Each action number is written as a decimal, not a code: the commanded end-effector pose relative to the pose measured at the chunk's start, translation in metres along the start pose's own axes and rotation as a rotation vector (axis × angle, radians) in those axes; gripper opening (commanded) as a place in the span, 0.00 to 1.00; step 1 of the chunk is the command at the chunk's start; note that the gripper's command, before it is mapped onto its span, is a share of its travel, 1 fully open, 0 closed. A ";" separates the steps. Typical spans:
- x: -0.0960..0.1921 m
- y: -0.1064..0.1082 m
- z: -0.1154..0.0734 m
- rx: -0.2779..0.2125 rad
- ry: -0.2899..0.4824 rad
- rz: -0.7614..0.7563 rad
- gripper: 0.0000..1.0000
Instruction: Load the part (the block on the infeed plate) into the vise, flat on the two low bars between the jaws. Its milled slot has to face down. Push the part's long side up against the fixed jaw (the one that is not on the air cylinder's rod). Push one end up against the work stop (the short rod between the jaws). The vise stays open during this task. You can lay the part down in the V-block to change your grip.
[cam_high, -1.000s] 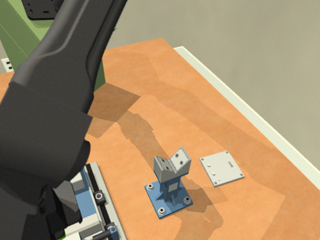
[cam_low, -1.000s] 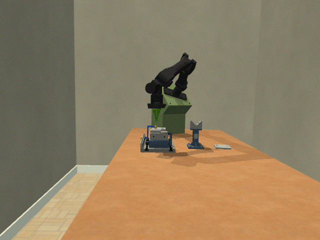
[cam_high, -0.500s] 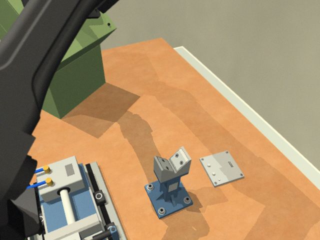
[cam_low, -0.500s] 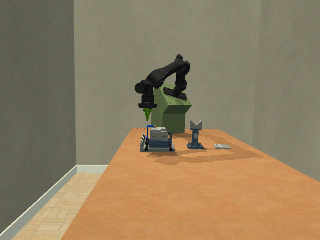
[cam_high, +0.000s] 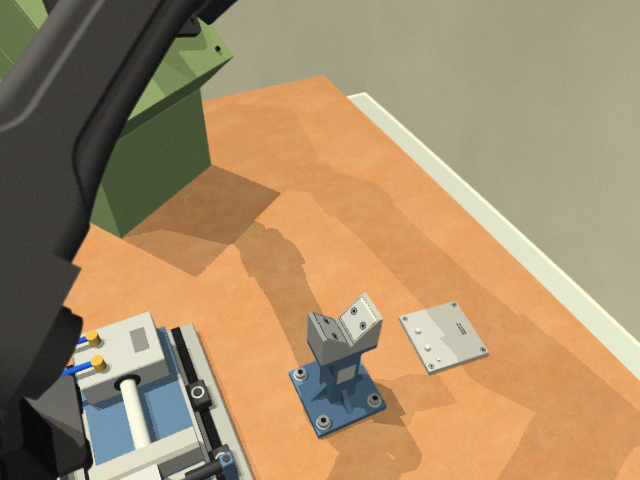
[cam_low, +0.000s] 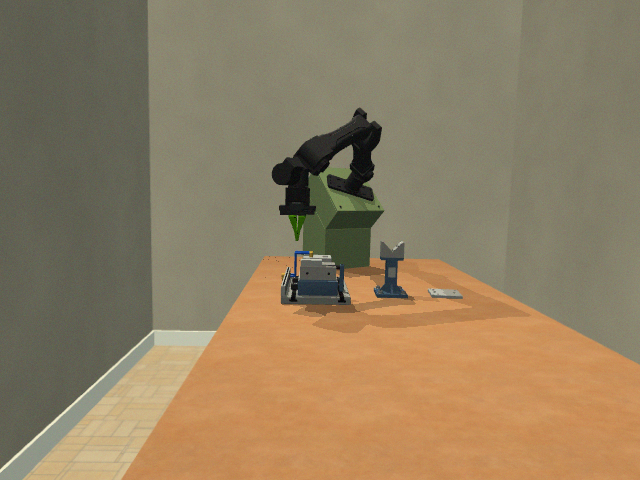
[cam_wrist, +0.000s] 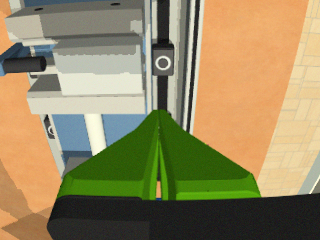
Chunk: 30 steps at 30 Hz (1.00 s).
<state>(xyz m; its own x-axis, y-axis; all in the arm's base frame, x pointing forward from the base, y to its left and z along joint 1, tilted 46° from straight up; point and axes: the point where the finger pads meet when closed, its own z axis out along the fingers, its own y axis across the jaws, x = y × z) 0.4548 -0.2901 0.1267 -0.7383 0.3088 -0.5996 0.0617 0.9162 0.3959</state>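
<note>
My gripper (cam_wrist: 158, 120) has green fingers, is shut with nothing between them, and hangs above the vise (cam_low: 315, 281), also seen in the exterior view (cam_low: 296, 227). In the wrist view a grey block, the part (cam_wrist: 100, 60), lies between the fixed jaw (cam_wrist: 76, 23) and the moving jaw (cam_wrist: 87, 96) on the white cylinder rod (cam_wrist: 95, 135). Its left end is at the dark work stop (cam_wrist: 27, 64). I cannot tell which way its slot faces. The infeed plate (cam_high: 443, 336) is bare.
The V-block (cam_high: 343, 330) stands empty on its blue base between the vise and the infeed plate. The air cylinder body (cam_high: 118, 356) with yellow fittings is at the vise's far end. The green robot pedestal (cam_high: 155, 155) stands behind. The arm hides the lower left of the overhead view.
</note>
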 end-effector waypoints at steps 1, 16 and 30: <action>-0.009 -0.003 -0.015 0.010 -0.033 -0.012 0.00; -0.009 -0.003 -0.015 0.010 -0.033 -0.012 0.00; -0.003 -0.004 0.003 -0.003 -0.016 0.002 0.00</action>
<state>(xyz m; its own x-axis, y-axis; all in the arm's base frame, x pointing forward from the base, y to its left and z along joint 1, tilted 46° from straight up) 0.4563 -0.2898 0.1263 -0.7371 0.3054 -0.6028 0.0584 0.9175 0.3934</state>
